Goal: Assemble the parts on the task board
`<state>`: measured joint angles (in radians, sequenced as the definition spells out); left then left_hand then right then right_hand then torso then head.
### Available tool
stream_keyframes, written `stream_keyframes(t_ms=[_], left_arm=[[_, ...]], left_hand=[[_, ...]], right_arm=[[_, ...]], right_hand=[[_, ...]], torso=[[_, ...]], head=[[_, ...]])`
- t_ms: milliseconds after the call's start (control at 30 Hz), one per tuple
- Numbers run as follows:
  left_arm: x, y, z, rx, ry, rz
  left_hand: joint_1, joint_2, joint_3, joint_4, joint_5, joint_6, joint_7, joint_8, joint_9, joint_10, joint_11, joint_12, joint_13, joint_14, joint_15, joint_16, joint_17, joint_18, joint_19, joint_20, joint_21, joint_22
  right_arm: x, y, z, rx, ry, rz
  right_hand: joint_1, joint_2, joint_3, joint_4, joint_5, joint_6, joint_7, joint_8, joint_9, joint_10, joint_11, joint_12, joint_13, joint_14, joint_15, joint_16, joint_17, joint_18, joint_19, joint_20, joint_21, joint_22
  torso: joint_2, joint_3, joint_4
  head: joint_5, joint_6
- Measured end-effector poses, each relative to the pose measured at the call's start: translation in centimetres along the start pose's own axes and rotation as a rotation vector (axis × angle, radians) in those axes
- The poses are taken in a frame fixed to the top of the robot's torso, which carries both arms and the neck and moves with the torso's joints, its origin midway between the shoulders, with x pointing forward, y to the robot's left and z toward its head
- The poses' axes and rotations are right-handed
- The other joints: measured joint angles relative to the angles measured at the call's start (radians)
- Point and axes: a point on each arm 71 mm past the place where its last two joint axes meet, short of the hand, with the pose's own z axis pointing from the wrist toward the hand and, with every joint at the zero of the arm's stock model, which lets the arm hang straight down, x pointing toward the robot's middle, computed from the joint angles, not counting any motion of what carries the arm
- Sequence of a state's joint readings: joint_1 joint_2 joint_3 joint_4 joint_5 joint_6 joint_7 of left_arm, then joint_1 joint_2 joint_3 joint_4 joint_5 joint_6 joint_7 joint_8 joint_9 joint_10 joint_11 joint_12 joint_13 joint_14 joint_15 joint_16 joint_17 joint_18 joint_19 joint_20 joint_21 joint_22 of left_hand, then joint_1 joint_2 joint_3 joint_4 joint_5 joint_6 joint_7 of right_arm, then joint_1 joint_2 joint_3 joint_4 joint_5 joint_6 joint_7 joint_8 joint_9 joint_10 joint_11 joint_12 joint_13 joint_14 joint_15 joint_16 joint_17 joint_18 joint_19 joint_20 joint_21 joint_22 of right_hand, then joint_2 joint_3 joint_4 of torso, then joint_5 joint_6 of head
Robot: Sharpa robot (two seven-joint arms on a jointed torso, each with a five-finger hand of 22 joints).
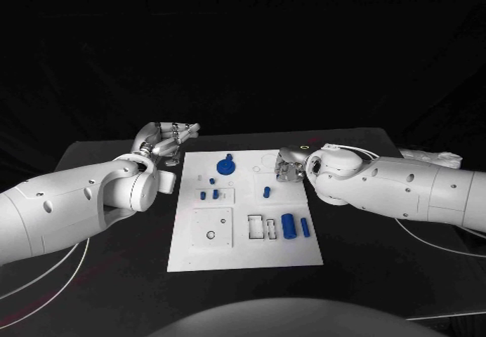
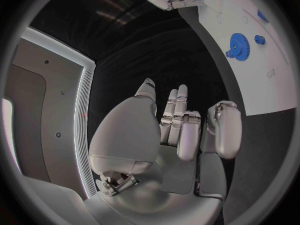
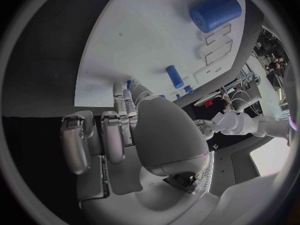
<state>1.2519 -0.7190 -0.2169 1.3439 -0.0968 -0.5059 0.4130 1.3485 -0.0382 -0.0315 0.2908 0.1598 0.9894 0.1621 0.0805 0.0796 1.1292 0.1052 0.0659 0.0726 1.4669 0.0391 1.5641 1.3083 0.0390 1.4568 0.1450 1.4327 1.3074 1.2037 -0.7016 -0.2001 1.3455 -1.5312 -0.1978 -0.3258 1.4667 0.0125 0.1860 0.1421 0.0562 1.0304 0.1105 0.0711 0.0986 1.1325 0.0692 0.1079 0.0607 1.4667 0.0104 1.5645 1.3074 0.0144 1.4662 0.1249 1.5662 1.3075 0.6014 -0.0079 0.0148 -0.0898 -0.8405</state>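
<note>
The left robot hand (image 1: pixel 170 135) is seen at the board's far left corner, just off its edge, over the counter (image 1: pixel 112 151); two of its fingers (image 2: pixel 181 120) are stretched out together, the other two are folded, and nothing is held in them. The right robot hand (image 1: pixel 289 165) is placed over the far right part of the board (image 1: pixel 248 256), with two fingers (image 3: pixel 119 135) folded, the others bent toward the thumb, and nothing grasped.

On the board, a blue gear (image 1: pixel 226 167) is found near the far edge, between the two hands. Small blue pegs (image 1: pixel 208 194) are set nearer the middle, with another peg (image 1: pixel 266 190) just beside the right hand. A blue cylinder (image 1: pixel 290 226) and a slimmer pin (image 1: pixel 305 226) are laid side by side at the near right.
</note>
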Motion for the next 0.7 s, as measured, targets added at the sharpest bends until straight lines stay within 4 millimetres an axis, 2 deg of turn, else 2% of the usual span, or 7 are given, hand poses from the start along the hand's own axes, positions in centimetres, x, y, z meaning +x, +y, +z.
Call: stream_keyframes(t_ms=[133, 200, 233, 267, 500, 567, 700], left_arm=[[-0.02, 0.01, 0.0, 0.0, -0.001, 0.0], [-0.03, 0.01, -0.01, -0.001, -0.001, 0.0], [-0.04, 0.01, -0.01, -0.001, -0.001, 0.0], [-0.05, 0.01, 0.0, -0.001, -0.001, 0.0], [-0.11, 0.04, 0.02, -0.002, -0.003, 0.001], [-0.12, 0.04, 0.02, -0.003, -0.003, 0.001], [-0.16, 0.06, 0.04, -0.003, -0.004, 0.002]], left_hand=[[0.0, 0.0, 0.0, 0.0, 0.0, 0.0, 0.0, 0.0, 0.0, 0.0, 0.0, 0.0, 0.0, 0.0, 0.0, 0.0, 0.0, 0.0, 0.0, 0.0, 0.0, 0.0], [0.0, 0.0, 0.0, 0.0, 0.0, 0.0, 0.0, 0.0, 0.0, 0.0, 0.0, 0.0, 0.0, 0.0, 0.0, 0.0, 0.0, 0.0, 0.0, 0.0, 0.0, 0.0], [0.0, 0.0, 0.0, 0.0, 0.0, 0.0, 0.0, 0.0, 0.0, 0.0, 0.0, 0.0, 0.0, 0.0, 0.0, 0.0, 0.0, 0.0, 0.0, 0.0, 0.0, 0.0], [0.0, 0.0, 0.0, 0.0, 0.0, 0.0, 0.0, 0.0, 0.0, 0.0, 0.0, 0.0, 0.0, 0.0, 0.0, 0.0, 0.0, 0.0, 0.0, 0.0, 0.0, 0.0], [0.0, 0.0, 0.0, 0.0, 0.0, 0.0, 0.0, 0.0, 0.0, 0.0, 0.0, 0.0, 0.0, 0.0, 0.0, 0.0, 0.0, 0.0, 0.0, 0.0, 0.0, 0.0], [0.0, 0.0, 0.0, 0.0, 0.0, 0.0, 0.0, 0.0, 0.0, 0.0, 0.0, 0.0, 0.0, 0.0, 0.0, 0.0, 0.0, 0.0, 0.0, 0.0, 0.0, 0.0], [0.0, 0.0, -0.003, 0.003, 0.0, 0.0, 0.0, 0.0, 0.001, 0.0, 0.0, 0.0, 0.0, 0.0, 0.0, 0.0, 0.0, 0.0, 0.0, 0.0, 0.0, 0.0]], right_arm=[[0.01, 0.02, -0.01, -0.001, 0.0, -0.001], [0.02, 0.04, -0.03, -0.001, 0.0, -0.001], [0.03, 0.03, -0.04, -0.001, 0.0, -0.001], [0.03, 0.03, -0.05, -0.001, 0.0, -0.001], [0.07, 0.03, -0.15, -0.002, 0.001, -0.001], [0.09, 0.04, -0.18, -0.003, 0.002, -0.001], [0.12, 0.05, -0.2, -0.007, 0.001, 0.0]], right_hand=[[0.0, 0.0, 0.006, -0.003, 0.0, 0.014, -0.004, 0.006, 0.0, 0.016, -0.002, -0.003, -0.001, 0.0, -0.007, 0.0, 0.0, 0.0, 0.0, -0.007, 0.0, 0.0], [0.004, -0.004, 0.009, -0.001, 0.0, 0.021, 0.0, 0.006, 0.0, 0.025, -0.004, -0.004, -0.001, 0.0, -0.007, 0.0, 0.0, 0.0, 0.0, -0.007, 0.0, 0.0], [0.005, -0.005, 0.012, -0.004, 0.0, 0.025, -0.004, 0.006, 0.0, 0.025, -0.004, -0.004, -0.001, 0.0, -0.007, 0.0, 0.0, 0.0, 0.0, -0.007, 0.0, 0.0], [0.005, -0.005, 0.012, -0.004, 0.0, 0.029, 0.0, 0.008, 0.0, 0.032, -0.004, -0.005, -0.001, 0.0, -0.007, 0.0, 0.0, 0.0, 0.0, -0.007, 0.0, 0.0], [0.016, -0.003, 0.027, -0.008, 0.0, 0.052, -0.003, 0.012, 0.001, 0.047, -0.006, -0.013, 0.001, 0.0, -0.007, 0.0, 0.0, 0.0, 0.0, -0.007, 0.0, 0.0], [0.016, -0.003, 0.027, -0.008, 0.0, 0.052, -0.003, 0.012, 0.002, 0.053, -0.011, -0.013, 0.001, -0.004, -0.011, 0.0, 0.0, 0.0, 0.0, -0.014, 0.0, 0.0], [0.024, -0.002, 0.038, -0.019, -0.001, 0.066, -0.005, 0.017, 0.002, 0.066, -0.012, -0.017, 0.001, 0.0, -0.014, 0.0, 0.0, 0.0, 0.0, -0.014, 0.0, 0.0]], torso=[[0.0, 0.0, -0.0003], [0.0, 0.0, -0.0003], [0.0, 0.0001, -0.0003], [0.0, 0.0, -0.0005], [0.0, 0.0003, -0.001], [0.0, 0.0006, -0.001], [0.0, 0.0006, -0.0004]], head=[[0.0, -0.001], [0.001, -0.001], [0.001, -0.001], [0.001, -0.001], [0.001, -0.003], [0.0, -0.003], [-0.001, -0.004]])
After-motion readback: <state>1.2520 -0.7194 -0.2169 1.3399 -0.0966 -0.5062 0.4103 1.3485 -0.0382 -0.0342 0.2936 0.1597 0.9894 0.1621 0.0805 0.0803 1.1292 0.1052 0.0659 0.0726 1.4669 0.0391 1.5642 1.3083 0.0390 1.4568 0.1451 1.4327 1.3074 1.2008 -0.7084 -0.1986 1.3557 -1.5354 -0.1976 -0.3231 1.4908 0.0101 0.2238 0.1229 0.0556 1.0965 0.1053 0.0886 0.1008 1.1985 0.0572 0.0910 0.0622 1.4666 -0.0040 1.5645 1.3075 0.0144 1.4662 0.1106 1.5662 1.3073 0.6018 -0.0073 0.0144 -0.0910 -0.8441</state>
